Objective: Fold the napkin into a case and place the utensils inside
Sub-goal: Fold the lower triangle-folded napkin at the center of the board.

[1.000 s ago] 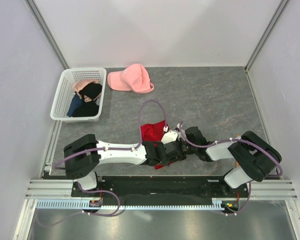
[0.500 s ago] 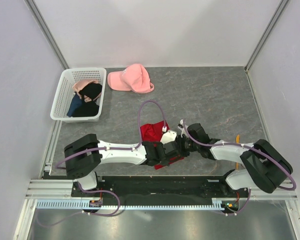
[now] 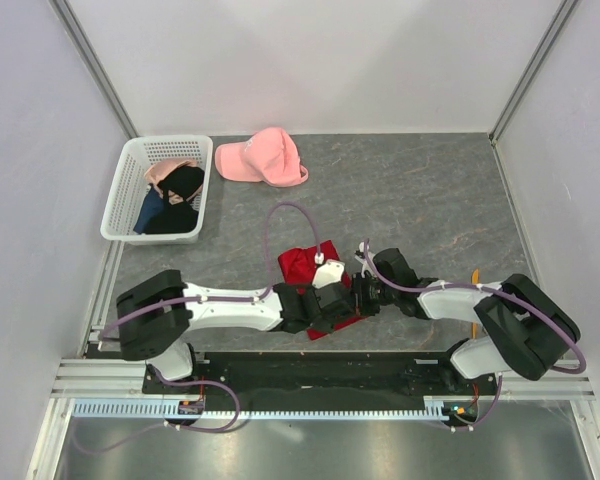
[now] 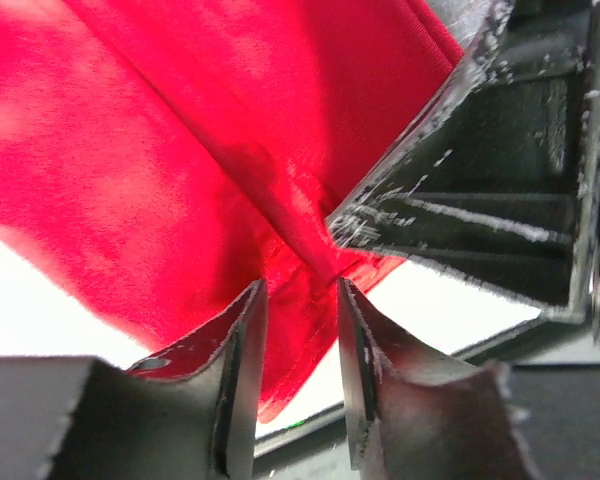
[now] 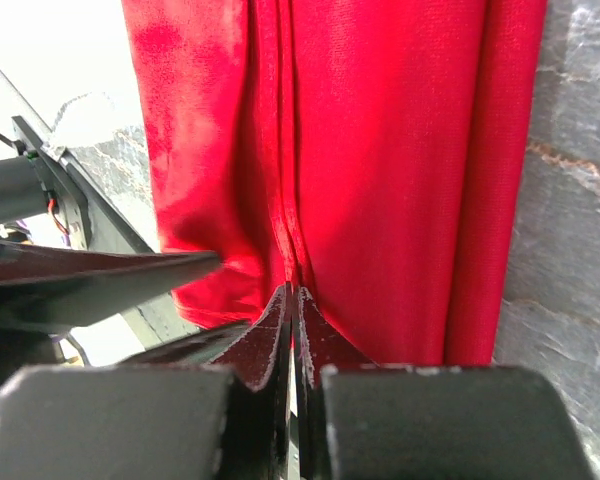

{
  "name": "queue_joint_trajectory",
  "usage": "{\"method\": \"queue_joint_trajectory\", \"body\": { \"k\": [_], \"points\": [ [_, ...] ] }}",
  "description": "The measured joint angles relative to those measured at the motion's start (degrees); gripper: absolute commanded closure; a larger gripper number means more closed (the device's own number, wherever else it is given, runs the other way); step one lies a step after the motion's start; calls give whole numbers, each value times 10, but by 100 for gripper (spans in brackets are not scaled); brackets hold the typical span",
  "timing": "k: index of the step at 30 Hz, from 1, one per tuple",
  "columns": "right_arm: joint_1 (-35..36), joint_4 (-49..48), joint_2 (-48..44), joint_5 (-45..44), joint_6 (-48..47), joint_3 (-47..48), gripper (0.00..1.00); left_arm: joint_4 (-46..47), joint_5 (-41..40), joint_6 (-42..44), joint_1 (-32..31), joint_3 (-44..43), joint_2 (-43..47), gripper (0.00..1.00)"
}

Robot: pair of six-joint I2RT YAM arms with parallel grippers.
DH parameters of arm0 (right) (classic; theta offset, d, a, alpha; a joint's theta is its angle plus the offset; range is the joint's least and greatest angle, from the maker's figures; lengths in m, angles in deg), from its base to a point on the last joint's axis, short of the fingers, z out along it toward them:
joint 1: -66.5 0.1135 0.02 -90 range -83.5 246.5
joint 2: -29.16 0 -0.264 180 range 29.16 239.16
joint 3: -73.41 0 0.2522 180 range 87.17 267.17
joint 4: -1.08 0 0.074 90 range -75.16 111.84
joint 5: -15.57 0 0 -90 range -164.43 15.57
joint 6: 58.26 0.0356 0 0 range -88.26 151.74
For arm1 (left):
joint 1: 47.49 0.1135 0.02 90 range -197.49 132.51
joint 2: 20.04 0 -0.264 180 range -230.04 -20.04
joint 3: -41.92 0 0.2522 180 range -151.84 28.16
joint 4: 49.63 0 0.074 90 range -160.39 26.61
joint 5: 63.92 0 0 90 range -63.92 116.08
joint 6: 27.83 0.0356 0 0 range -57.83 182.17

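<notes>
Close in, the right gripper (image 5: pixel 292 295) is pinched tight on a fold of the napkin (image 3: pixel 302 262), which lies bunched on the table (image 3: pixel 420 190) between both wrists. The left gripper (image 4: pixel 298 292) stands parted, with red cloth showing in the gap. An orange utensil (image 3: pixel 476 275) peeks out beside the right arm, mostly hidden. Far back, the basket (image 3: pixel 118 205) holds black and blue garments (image 3: pixel 178 195), and a pink cap (image 3: pixel 262 158) sits just beside it.

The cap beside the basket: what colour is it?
The cap is pink, seen best in the top external view.
</notes>
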Motion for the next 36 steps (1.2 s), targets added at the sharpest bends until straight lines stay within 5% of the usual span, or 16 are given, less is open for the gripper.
{"method": "queue_joint_trajectory", "body": {
  "k": [7, 14, 36],
  "points": [
    [0, 26, -15, 0, -13, 5, 96, -11, 15, -6, 26, 29, 126, 66],
    [4, 41, -30, 5, -19, 13, 86, -2, 50, -12, 127, 94, 234, 74],
    [64, 3, -1, 27, -2, 19, 84, 117, 186, -16, 256, 140, 113, 85]
  ]
}}
